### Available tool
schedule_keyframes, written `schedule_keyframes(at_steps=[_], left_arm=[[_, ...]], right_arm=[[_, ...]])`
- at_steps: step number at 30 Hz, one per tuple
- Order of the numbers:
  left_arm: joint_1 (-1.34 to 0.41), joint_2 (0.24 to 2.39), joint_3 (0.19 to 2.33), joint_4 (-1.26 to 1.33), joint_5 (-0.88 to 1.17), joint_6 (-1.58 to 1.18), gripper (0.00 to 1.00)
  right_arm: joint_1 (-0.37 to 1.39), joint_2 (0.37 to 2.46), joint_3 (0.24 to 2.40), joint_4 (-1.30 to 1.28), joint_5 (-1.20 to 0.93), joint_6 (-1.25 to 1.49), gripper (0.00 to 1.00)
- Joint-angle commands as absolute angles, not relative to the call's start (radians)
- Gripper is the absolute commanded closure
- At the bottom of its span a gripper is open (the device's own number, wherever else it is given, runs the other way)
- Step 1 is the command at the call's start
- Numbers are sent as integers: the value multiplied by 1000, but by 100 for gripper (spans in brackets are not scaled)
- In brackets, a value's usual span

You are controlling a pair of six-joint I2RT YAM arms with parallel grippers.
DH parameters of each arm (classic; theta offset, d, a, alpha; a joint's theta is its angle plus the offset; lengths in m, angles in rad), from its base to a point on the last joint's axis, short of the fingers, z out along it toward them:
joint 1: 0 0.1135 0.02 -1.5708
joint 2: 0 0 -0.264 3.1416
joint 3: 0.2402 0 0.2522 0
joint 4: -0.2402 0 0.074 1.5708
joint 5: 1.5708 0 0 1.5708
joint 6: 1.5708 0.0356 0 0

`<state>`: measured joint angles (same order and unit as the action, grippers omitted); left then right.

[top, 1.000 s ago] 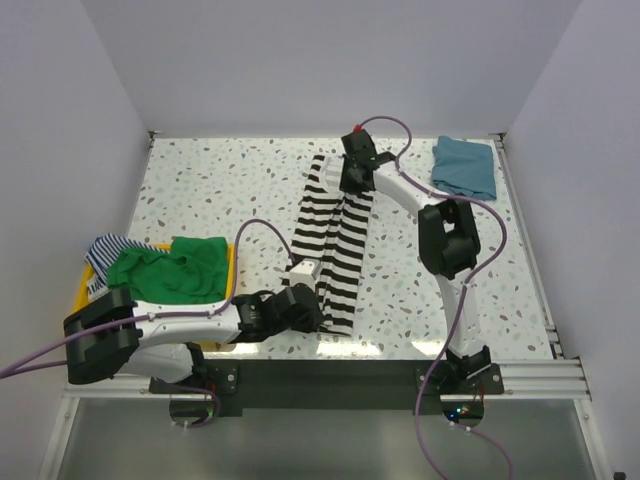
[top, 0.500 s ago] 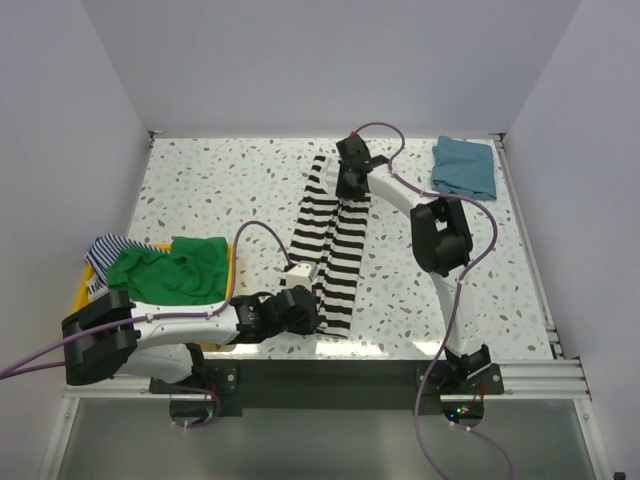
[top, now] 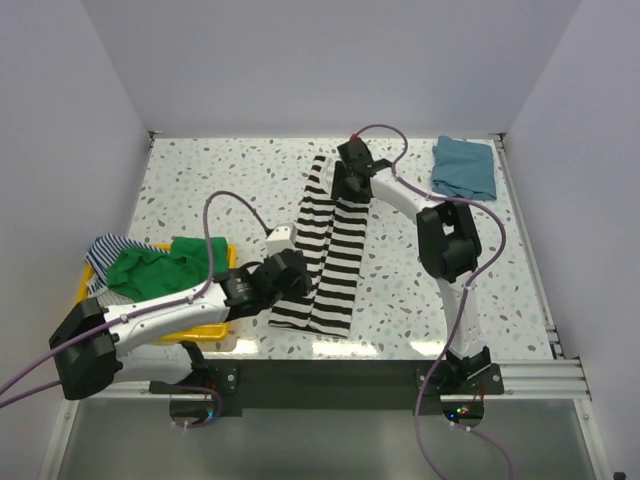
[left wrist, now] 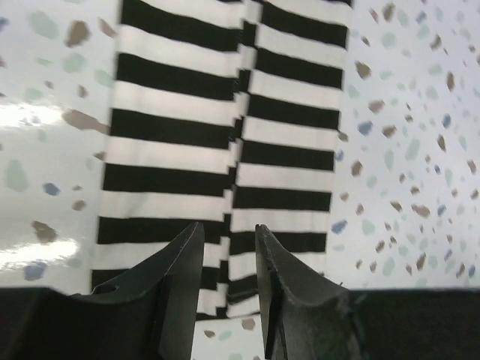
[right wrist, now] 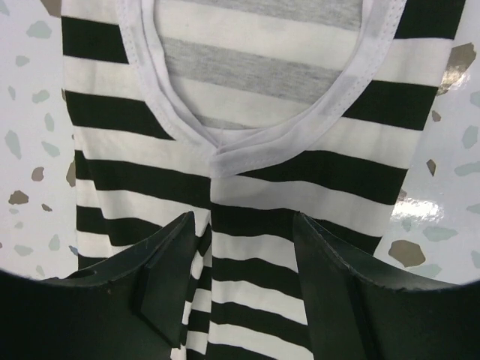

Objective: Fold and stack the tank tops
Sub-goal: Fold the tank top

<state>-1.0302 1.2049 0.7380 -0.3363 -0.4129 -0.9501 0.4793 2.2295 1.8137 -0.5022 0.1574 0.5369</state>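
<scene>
Top external: the striped tank top [top: 330, 250] is laid as a long narrow strip on the table [top: 220, 190], run from 12 to 6 o'clock just right of centre, both sides apparently folded in to a middle seam. The left gripper [top: 290, 275] is placed over the hem end at 6 o'clock, the right gripper [top: 345, 185] over the neck end at 12 o'clock; the two ends are judged to be covered so that the strip can be folded across its length. A folded teal tank top [top: 465, 167] is set at 1 o'clock as the likely start of the stack. A green tank top [top: 165, 268] and a thin blue-striped top [top: 100, 250] are kept in a yellow bin [top: 205, 330] at 8 o'clock, not yet folded

Left wrist: the fingers [left wrist: 180, 277] are seen parted by a narrow gap astride the middle seam, nothing pinched; the cloth is flat beneath

Right wrist: the fingers [right wrist: 169, 262] are spread wide just below the scooped neckline [right wrist: 259, 154], nothing held; the cloth is flat and unlifted
</scene>
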Motion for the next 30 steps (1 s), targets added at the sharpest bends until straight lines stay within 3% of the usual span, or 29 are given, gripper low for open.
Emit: schedule_keyframes(at_steps=[1,12,22,26,30], left_arm=[[-916,1195,764,-388,-425,-916,62],[-816,1259,709,-311,-325,-876,66],[-747,1310,765,-278,-264,-824,66],[-716,1350,811,-264,-229,-795,66],[-692,1391,854,-252,-201,-770,66]], right_arm=[[518,2169,1773,-474,190,529,41],[528,2344,1913,-566,293,459,42],[454,2597,2329,-689,241,331,42],[426,2677,2444,-675,219,322,39],[408,2675,2413,-546,190,307,31]])
